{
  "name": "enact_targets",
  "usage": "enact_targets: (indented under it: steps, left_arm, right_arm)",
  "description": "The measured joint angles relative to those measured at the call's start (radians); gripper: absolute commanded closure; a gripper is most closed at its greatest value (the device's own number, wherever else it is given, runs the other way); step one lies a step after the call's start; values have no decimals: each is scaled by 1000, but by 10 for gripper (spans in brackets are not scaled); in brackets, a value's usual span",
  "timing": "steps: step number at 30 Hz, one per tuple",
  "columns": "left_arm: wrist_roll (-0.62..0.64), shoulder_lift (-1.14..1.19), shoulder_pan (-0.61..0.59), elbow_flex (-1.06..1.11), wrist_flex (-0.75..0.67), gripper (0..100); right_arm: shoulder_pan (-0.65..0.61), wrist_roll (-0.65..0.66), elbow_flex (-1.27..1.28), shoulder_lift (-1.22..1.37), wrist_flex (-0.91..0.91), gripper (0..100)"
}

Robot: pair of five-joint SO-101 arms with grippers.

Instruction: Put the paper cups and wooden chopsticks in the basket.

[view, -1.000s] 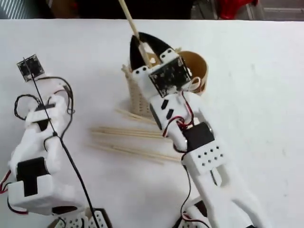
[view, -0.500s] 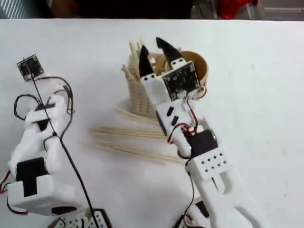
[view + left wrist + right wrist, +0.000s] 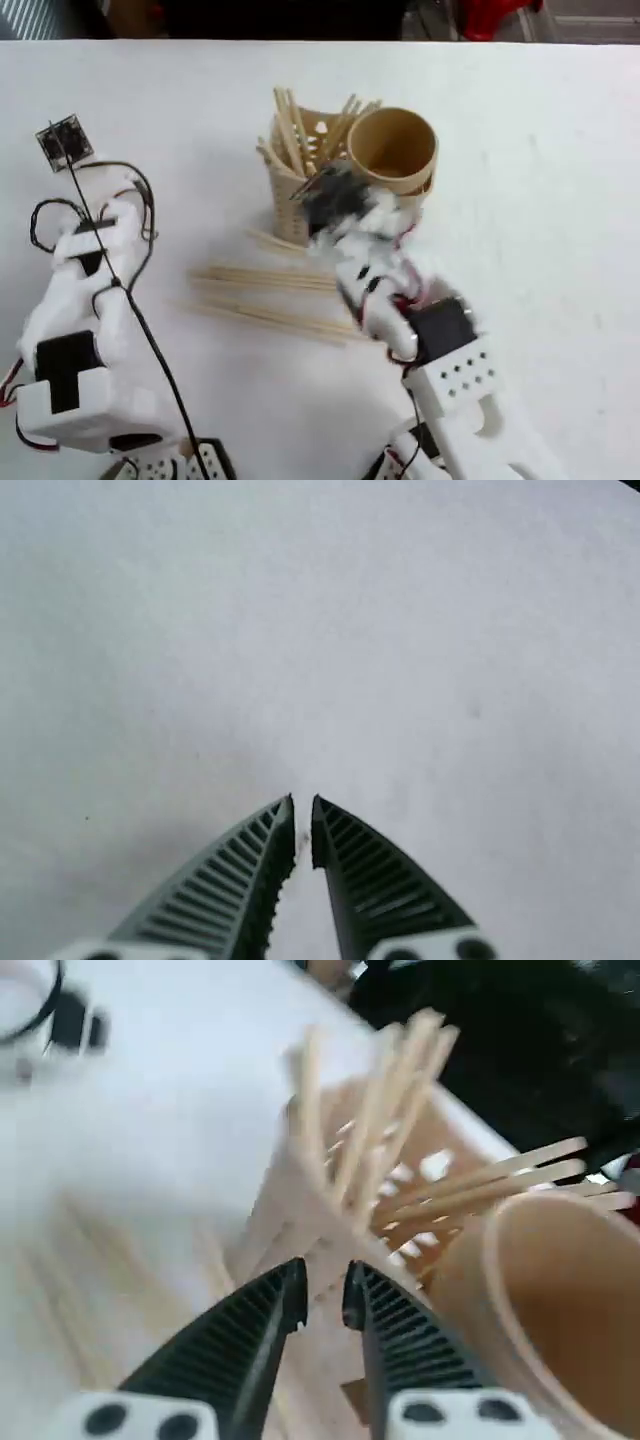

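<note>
**Loose chopsticks wait on the surface; right tool empty at the basket**

The thin, pale wooden chopsticks (image 3: 265, 282) lying loose just left of centre in the high view look light, stiff and smooth. They are likely to roll or skate away when nudged. A hold near mid-length, across the stick, should keep one level; a hold near an end would probably let it tip. They lie fanned and close together, so taking one alone may drag its neighbours.

The cream lattice basket (image 3: 290, 210) stands above centre with more chopsticks upright (image 3: 288, 125) in it. The brown paper cup (image 3: 405, 178), thin-walled and easily crushed, touches the basket's right side. It sits inside.

The right tool (image 3: 323, 1285) hangs close against the basket wall, above the loose sticks in the frame. Its jaws are almost pressed together and pinch nothing. The left tool (image 3: 302, 815) is likewise closed to a sliver over the bare white surface (image 3: 520, 200), well apart from the sticks.
</note>
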Motion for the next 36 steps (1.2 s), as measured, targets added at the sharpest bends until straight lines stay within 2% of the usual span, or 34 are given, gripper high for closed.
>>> enact_targets:
  steps: [5, 9, 16, 22, 27, 36]
  left_arm:
    - [0, 0, 0, 0, 0, 950]
    - [0, 0, 0, 0, 0, 950]
    - [0, 0, 0, 0, 0, 950]
    - [0, 0, 0, 0, 0, 950]
    - [0, 0, 0, 0, 0, 950]
    - [0, 0, 0, 0, 0, 950]
  right_arm:
    - [-120, 123, 201, 0, 20, 799]
    - [-158, 132, 344, 0, -57, 807]
    - [-172, 141, 443, 0, -91, 807]
    - [-172, 141, 446, -2, -84, 806]
    - [-173, 183, 420, 11, 5, 807]
    - [-172, 195, 166, 382, 40, 807]
